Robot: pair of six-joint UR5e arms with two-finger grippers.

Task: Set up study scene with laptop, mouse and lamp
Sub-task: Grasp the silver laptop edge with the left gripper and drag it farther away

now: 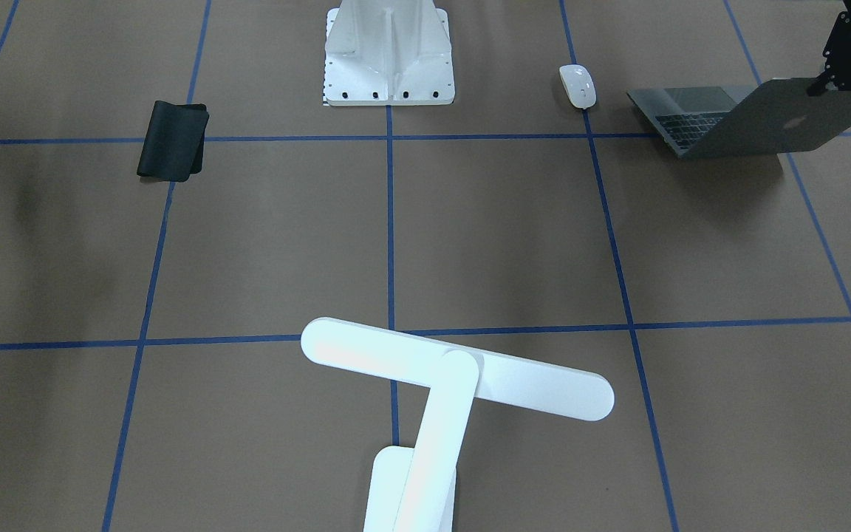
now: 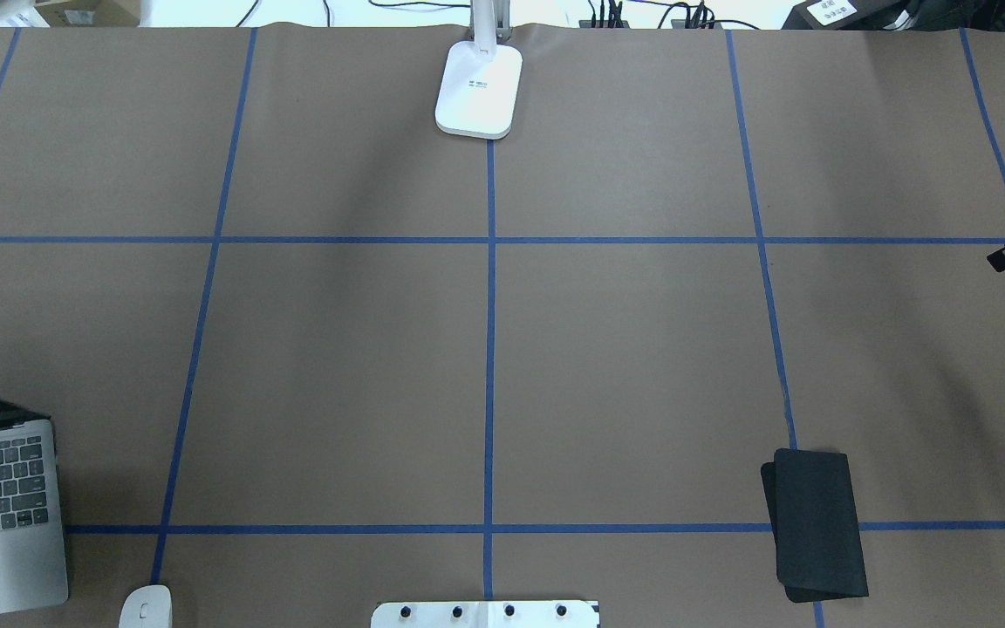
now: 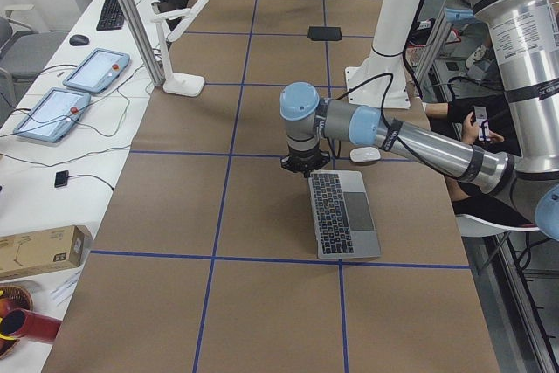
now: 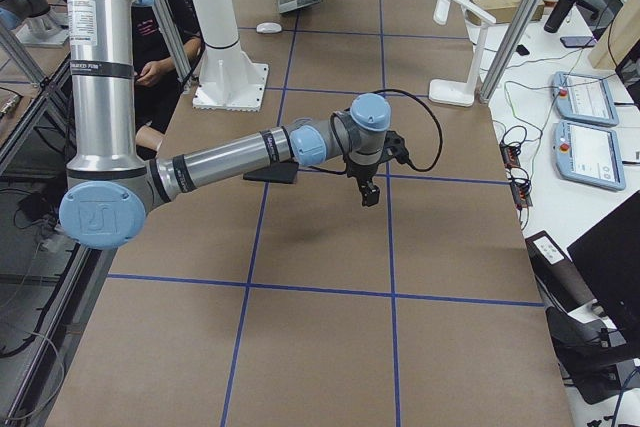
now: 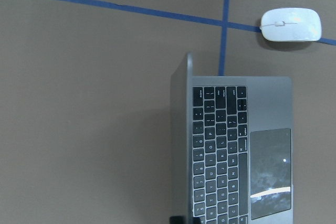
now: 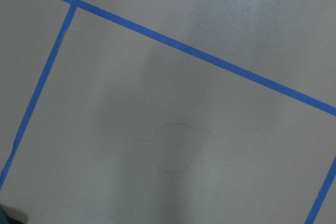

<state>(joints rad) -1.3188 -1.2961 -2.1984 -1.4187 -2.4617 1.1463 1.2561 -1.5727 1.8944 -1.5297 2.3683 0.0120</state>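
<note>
Pedestal: the white bolted pedestal (image 1: 388, 55) stands at the middle of my near edge of the table (image 2: 625, 366).
Mouse: the mouse (image 1: 578, 85) lies flat close to me on my left, on a blue tape line (image 2: 489, 349). It is just beside the laptop's near corner, not touching it.
Laptop: the laptop (image 3: 343, 213) hangs from my left gripper above my left end of the table, keyboard up and trackpad toward me. Its lid is raised roughly upright on the far side.
Left gripper: my left gripper (image 1: 818, 85) is at the top edge of that lid. My fingers pinch the lid.
Black pad: a black pad (image 2: 816, 523), folded over on itself, lies on my right across a tape line.
Right gripper: my right gripper (image 4: 368, 195) hangs above bare table out on my right, well apart from the pad. Its fingers are wide open.
Lamp: the lamp (image 3: 183, 41) stands at the far edge, its flat base on the middle line, with a slanted arm and its bar head on top.
</note>
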